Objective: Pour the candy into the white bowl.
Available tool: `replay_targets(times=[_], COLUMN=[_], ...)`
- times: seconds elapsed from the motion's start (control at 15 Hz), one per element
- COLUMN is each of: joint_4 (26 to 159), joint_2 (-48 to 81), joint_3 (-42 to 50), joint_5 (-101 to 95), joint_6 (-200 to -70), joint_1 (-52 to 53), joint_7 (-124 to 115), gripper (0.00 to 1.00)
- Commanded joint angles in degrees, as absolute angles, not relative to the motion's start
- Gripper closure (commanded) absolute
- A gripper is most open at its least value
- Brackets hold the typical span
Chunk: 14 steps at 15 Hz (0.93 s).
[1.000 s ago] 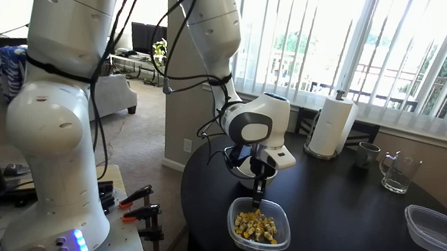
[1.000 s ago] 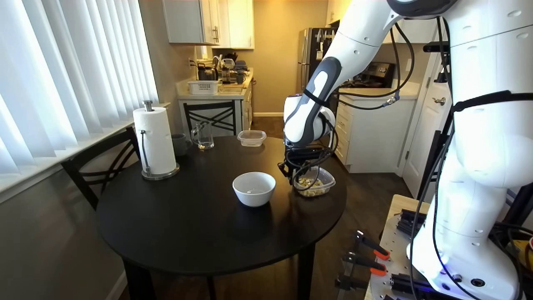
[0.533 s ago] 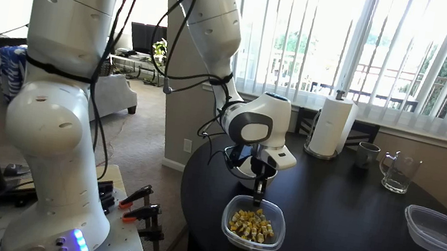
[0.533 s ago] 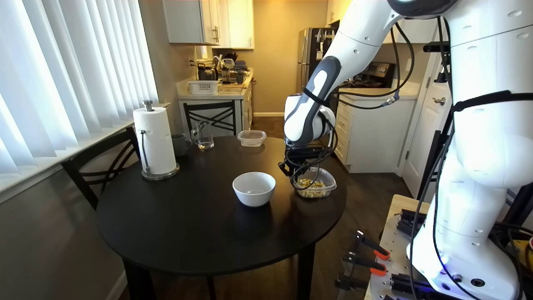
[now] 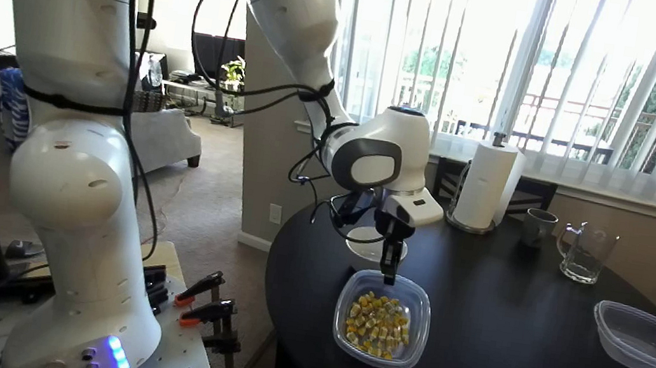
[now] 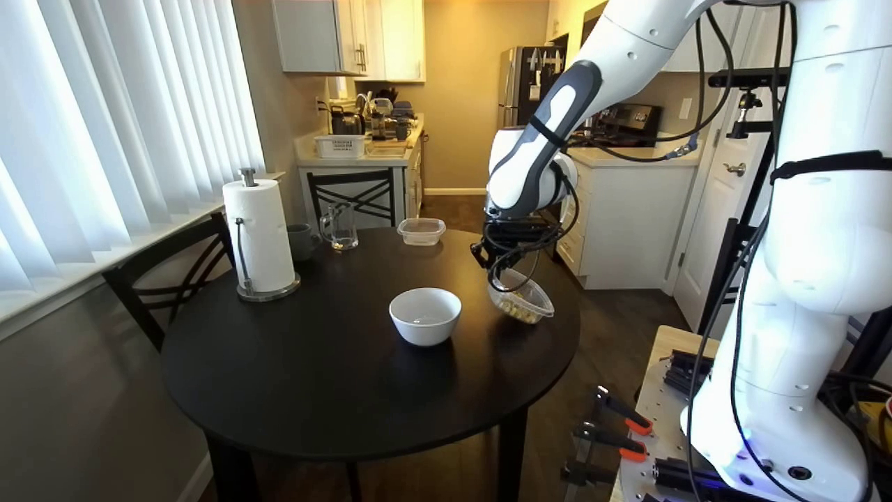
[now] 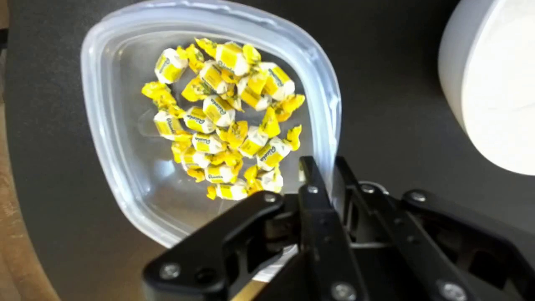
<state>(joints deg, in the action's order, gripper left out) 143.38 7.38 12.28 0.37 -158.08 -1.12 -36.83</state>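
The yellow-and-white wrapped candy lies in a clear square plastic container. The candy also shows in both exterior views. My gripper is shut on the container's rim, with one finger inside and one outside. In an exterior view the container hangs tilted, its held side higher; I cannot tell if its low edge touches the table. My gripper stands between container and white bowl. The white bowl stands upright on the table, partly behind the gripper in an exterior view. I see no candy in it.
The black round table also bears a paper-towel roll, a grey mug, a glass mug and another clear container. Clamps sit at the robot's stand. Chairs stand round the table.
The container first shifted slightly with my gripper. Since then the gripper has risen, and the held side of the container has come up, tilting it. The bowl has not moved.
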Motion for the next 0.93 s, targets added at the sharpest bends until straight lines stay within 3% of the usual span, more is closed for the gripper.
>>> replay_targets(times=[0.0,0.33,0.87], joint_4=[146.74,146.44,144.36], joint_2=[0.39,-6.51,-10.72], joint_3=[14.50,7.31,-1.27], joint_5=[-15.33,-27.88,-20.22], joint_6=[-157.41,-150.04,-144.95], joint_1=[0.83,-0.70,-0.81], joint_7=[-50.94,-64.09,-64.76], gripper=[0.97,0.97,0.97])
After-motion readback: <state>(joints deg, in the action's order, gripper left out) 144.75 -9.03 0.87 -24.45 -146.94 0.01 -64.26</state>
